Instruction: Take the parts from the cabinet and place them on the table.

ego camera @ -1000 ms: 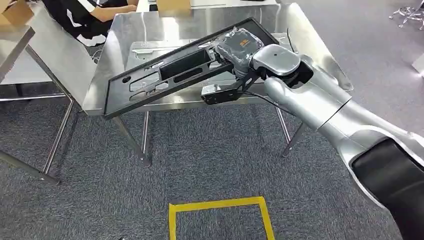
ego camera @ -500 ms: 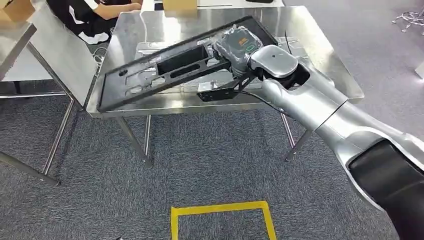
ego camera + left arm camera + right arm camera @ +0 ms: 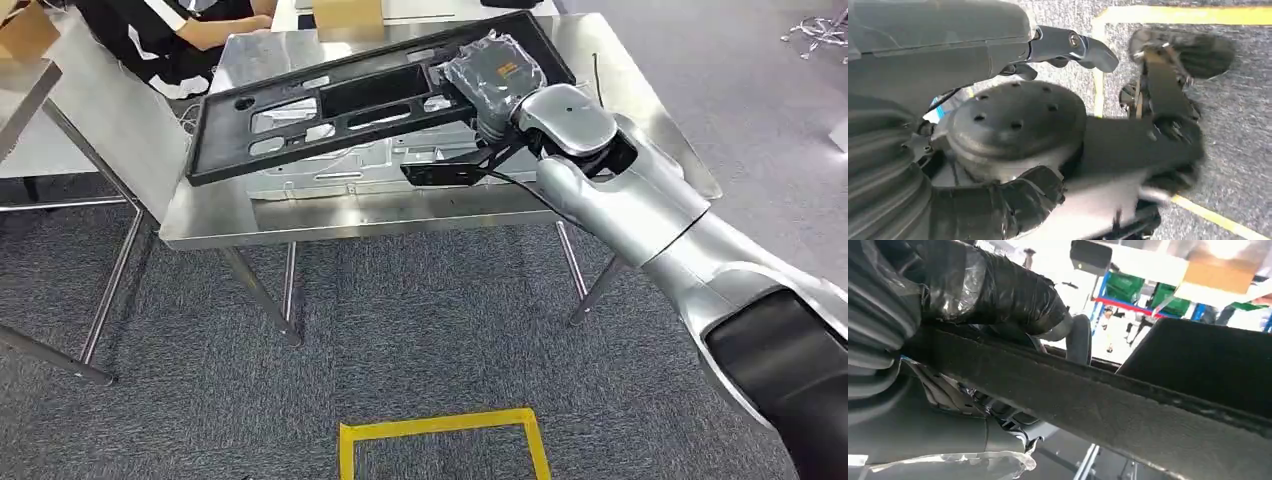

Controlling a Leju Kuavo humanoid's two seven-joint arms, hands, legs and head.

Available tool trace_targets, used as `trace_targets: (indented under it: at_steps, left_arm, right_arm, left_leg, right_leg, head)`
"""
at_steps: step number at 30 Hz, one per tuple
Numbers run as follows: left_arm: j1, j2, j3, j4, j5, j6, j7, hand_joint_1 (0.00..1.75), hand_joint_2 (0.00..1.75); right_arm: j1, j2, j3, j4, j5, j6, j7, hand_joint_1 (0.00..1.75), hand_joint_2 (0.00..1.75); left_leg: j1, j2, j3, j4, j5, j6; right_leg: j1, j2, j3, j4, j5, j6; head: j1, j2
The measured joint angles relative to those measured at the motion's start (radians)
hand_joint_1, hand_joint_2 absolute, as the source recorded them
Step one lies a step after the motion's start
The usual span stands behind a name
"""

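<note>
In the head view we see our right hand (image 3: pixel 497 75), wrapped in a clear film over its grey cover, clamped on the right end of a long black panel (image 3: pixel 345 100) with several cut-out openings. The panel hangs above the steel table (image 3: pixel 300 215), tilted, its far end reaching toward nine o'clock from our hand and its near long edge facing us. Beneath it, flat on the tabletop, lies a silver sheet-metal part (image 3: pixel 330 170). In the right wrist view the fingers (image 3: pixel 998 290) curl over the top of the panel's black edge (image 3: pixel 1108 405), so this hand holds the panel firmly.

Our left hand (image 3: pixel 1068 47) appears in the left wrist view, above grey carpet (image 3: pixel 1243 115) with yellow floor tape (image 3: pixel 1188 15). One finger points out straight and others are tucked behind it; we cannot tell whether this hand is wide or closed, though nothing appears in it.

At eleven o'clock beyond the table a person in a black-and-white top (image 3: pixel 160 35) sits with an arm resting on a surface, and a cardboard box (image 3: pixel 347 15) stands at twelve o'clock just beyond the table's far edge. At six o'clock a square of yellow tape (image 3: pixel 440 440) marks the carpet.
</note>
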Motion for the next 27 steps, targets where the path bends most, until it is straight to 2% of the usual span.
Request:
trace_targets:
  at_steps: [1, 2, 4, 5, 6, 8, 9, 10, 11, 12, 13, 14, 15, 16, 17, 19, 20, 21, 22, 23, 25, 26, 27]
  left_arm:
    - [0.0, 0.0, 0.0, 0.0, 0.0, 0.0, 0.0, 0.0, 1.75]
    - [-0.002, 0.0, 0.0, 0.0, 0.0, 0.001, 0.0, 0.0, 1.75]
    - [-0.001, 0.001, 0.0, 0.0, 0.0, 0.001, 0.0, 0.0, 1.75]
    - [-0.001, 0.002, 0.0, 0.0, 0.0, 0.002, 0.0, 0.0, 1.75]
    - [0.0, 0.002, 0.0, 0.0, 0.0, 0.002, 0.0, 0.0, 1.75]
    - [-0.002, 0.002, 0.0, 0.0, 0.0, 0.001, 0.0, 0.0, 1.75]
    - [-0.002, 0.002, 0.0, 0.0, 0.0, 0.001, 0.0, 0.0, 1.75]
    - [-0.002, 0.002, -0.001, 0.0, 0.0, 0.001, 0.0, 0.0, 1.75]
    - [-0.002, 0.002, -0.001, 0.0, 0.0, 0.001, -0.001, 0.0, 1.75]
    - [-0.002, 0.002, -0.001, 0.0, 0.0, 0.001, -0.001, 0.0, 1.75]
    - [-0.002, 0.002, -0.001, 0.0, 0.0, 0.0, -0.001, 0.0, 1.75]
    - [-0.002, 0.002, -0.001, 0.0, 0.0, 0.0, 0.0, 0.0, 1.75]
    - [-0.001, 0.002, -0.002, 0.0, 0.0, 0.0, 0.0, 0.0, 1.75]
    - [-0.002, 0.0, -0.002, 0.0, 0.0, 0.0, 0.0, 0.0, 1.75]
    - [-0.003, 0.0, -0.002, 0.0, 0.0, 0.0, 0.0, 0.0, 1.75]
    - [-0.003, 0.0, -0.004, 0.0, 0.0, 0.001, 0.003, 0.0, 1.75]
    - [-0.004, 0.0, -0.006, 0.0, 0.0, 0.001, 0.003, 0.0, 1.75]
    - [-0.003, 0.001, -0.008, 0.0, 0.0, 0.002, 0.004, 0.0, 1.75]
    - [-0.002, 0.0, -0.008, 0.0, 0.0, 0.002, 0.004, 0.0, 1.75]
    - [-0.002, 0.0, -0.009, 0.0, 0.0, 0.002, 0.004, 0.0, 1.75]
    - [-0.003, 0.0, -0.01, 0.0, -0.001, 0.002, 0.004, 0.0, 1.75]
    - [-0.003, 0.0, -0.01, 0.0, -0.001, 0.001, 0.004, 0.0, 1.75]
    - [-0.003, 0.0, -0.01, 0.0, -0.001, 0.001, 0.002, 0.0, 1.75]
  right_arm:
    - [-0.002, -0.001, -0.005, 0.0, 0.002, 0.0, 0.0, 1.75, 1.75]
    - [-0.002, -0.001, -0.01, -0.001, 0.003, 0.0, 0.0, 1.75, 1.75]
    - [0.0, -0.004, -0.012, -0.003, 0.008, 0.002, 0.0, 1.75, 1.75]
    - [0.0, -0.006, -0.012, -0.003, 0.01, 0.002, -0.001, 1.75, 1.75]
    - [0.003, -0.009, -0.015, -0.004, 0.013, 0.003, -0.001, 1.75, 1.75]
    - [0.003, -0.013, -0.018, -0.004, 0.017, 0.003, -0.002, 1.75, 1.75]
    - [0.006, -0.013, -0.018, -0.004, 0.019, 0.004, -0.003, 1.75, 1.75]
    - [0.011, -0.015, -0.018, -0.004, 0.023, 0.006, -0.004, 1.75, 1.75]
    - [0.017, -0.017, -0.018, -0.004, 0.025, 0.01, -0.005, 1.75, 1.75]
    - [0.021, -0.02, -0.018, -0.004, 0.029, 0.012, -0.006, 1.75, 1.75]
    - [0.022, -0.021, -0.018, -0.004, 0.033, 0.013, -0.01, 1.75, 1.75]
    - [0.021, -0.023, -0.02, -0.004, 0.036, 0.014, -0.015, 1.75, 1.75]
    - [0.021, -0.024, -0.026, -0.005, 0.04, 0.015, -0.019, 1.75, 1.75]
    - [0.019, -0.024, -0.032, -0.005, 0.041, 0.014, -0.021, 1.75, 1.75]
    - [0.018, -0.024, -0.036, -0.006, 0.043, 0.015, -0.023, 1.75, 1.75]
    - [0.02, -0.024, -0.042, -0.006, 0.048, 0.017, -0.025, 1.75, 1.75]
    - [0.02, -0.024, -0.042, -0.006, 0.051, 0.018, -0.027, 1.75, 1.75]
    - [0.022, -0.025, -0.043, -0.005, 0.051, 0.019, -0.027, 1.75, 1.75]
    - [0.022, -0.026, -0.045, -0.005, 0.052, 0.019, -0.027, 1.75, 1.75]
    - [0.021, -0.025, -0.046, -0.005, 0.052, 0.019, -0.027, 1.75, 1.75]
    - [0.023, -0.025, -0.048, -0.005, 0.052, 0.019, -0.029, 1.75, 1.75]
    - [0.025, -0.024, -0.048, -0.005, 0.052, 0.02, -0.029, 1.75, 1.75]
    - [0.028, -0.023, -0.048, -0.005, 0.052, 0.02, -0.031, 1.75, 1.75]
  left_leg:
    - [-0.01, -0.001, 0.019, -0.013, -0.016, 0.001]
    - [-0.011, -0.002, 0.017, -0.016, -0.017, 0.008]
    - [-0.016, -0.003, 0.015, -0.017, -0.02, 0.017]
    - [-0.012, -0.002, 0.022, -0.027, -0.016, 0.026]
    - [-0.011, 0.0, 0.028, -0.034, -0.014, 0.034]
    - [-0.013, 0.002, 0.032, -0.034, -0.018, 0.048]
    - [-0.016, 0.003, 0.034, -0.033, -0.021, 0.052]
    - [-0.018, 0.004, 0.036, -0.033, -0.024, 0.056]
    - [-0.02, 0.003, 0.039, -0.031, -0.027, 0.058]
    - [-0.021, 0.001, 0.043, -0.029, -0.031, 0.058]
    - [-0.022, -0.001, 0.047, -0.026, -0.036, 0.057]
    - [-0.023, -0.002, 0.05, -0.021, -0.043, 0.054]
    - [-0.023, -0.003, 0.051, -0.017, -0.051, 0.052]
    - [-0.03, -0.003, 0.048, -0.011, -0.054, 0.047]
    - [-0.029, -0.003, 0.045, -0.01, -0.055, 0.045]
    - [-0.025, -0.003, 0.048, -0.017, -0.054, 0.036]
    - [-0.029, -0.003, 0.051, -0.017, -0.058, 0.03]
    - [-0.024, -0.001, 0.046, -0.009, -0.068, 0.025]
    - [-0.024, -0.001, 0.033, 0.027, -0.086, 0.02]
    - [-0.02, -0.001, -0.002, 0.098, -0.117, 0.016]
    - [-0.015, -0.001, -0.09, 0.25, -0.165, 0.009]
    - [-0.012, -0.001, -0.116, 0.284, -0.161, 0.005]
    - [-0.009, 0.0, -0.119, 0.269, -0.132, 0.002]
  right_leg:
    - [0.006, 0.002, -0.004, 0.003, -0.004, 0.006]
    - [0.004, 0.003, -0.006, 0.002, -0.002, 0.01]
    - [0.001, 0.003, -0.004, -0.003, -0.003, 0.02]
    - [0.002, 0.003, -0.003, -0.002, -0.007, 0.027]
    - [-0.002, 0.001, -0.01, 0.019, -0.023, 0.028]
    - [0.001, -0.003, -0.072, 0.147, -0.089, 0.028]
    - [0.002, -0.003, -0.119, 0.235, -0.123, 0.029]
    - [0.001, -0.003, -0.158, 0.299, -0.136, 0.03]
    - [0.001, -0.004, -0.176, 0.317, -0.126, 0.029]
    - [0.002, -0.004, -0.168, 0.286, -0.09, 0.027]
    - [0.002, -0.004, -0.143, 0.222, -0.042, 0.023]
    - [0.004, -0.004, -0.105, 0.13, 0.01, 0.017]
    - [0.007, -0.006, -0.074, 0.048, 0.044, 0.009]
    - [0.015, -0.006, -0.056, 0.035, 0.03, 0.007]
    - [0.014, -0.006, -0.054, 0.015, 0.025, 0.006]
    - [0.019, -0.004, -0.055, 0.019, 0.022, 0.001]
    - [0.012, -0.004, -0.049, 0.008, 0.025, -0.003]
    - [0.005, -0.005, -0.035, -0.004, 0.027, -0.008]
    - [0.005, -0.005, -0.028, -0.008, 0.026, -0.013]
    - [0.005, -0.005, -0.025, -0.01, 0.023, -0.018]
    - [0.005, -0.004, -0.018, -0.008, 0.015, -0.02]
    - [0.005, -0.004, -0.012, -0.007, 0.01, -0.019]
    - [0.005, -0.003, -0.004, -0.007, 0.003, -0.017]
  head:
    - [0.0, 0.0]
    - [0.0, 0.0]
    - [0.0, 0.0]
    - [0.0, 0.0]
    - [0.0, 0.0]
    - [0.001, 0.0]
    - [0.0, 0.0]
    - [0.001, 0.0]
    - [0.001, 0.0]
    - [0.001, 0.0]
    - [0.001, 0.0]
    - [0.001, 0.0]
    - [0.002, 0.0]
    - [0.001, 0.0]
    - [0.001, 0.0]
    - [0.0, 0.0]
    - [0.001, 0.0]
    - [0.002, 0.0]
    - [0.0, 0.0]
    - [0.0, 0.0]
    - [0.0, 0.0]
    - [-0.001, 0.0]
    - [0.0, 0.0]
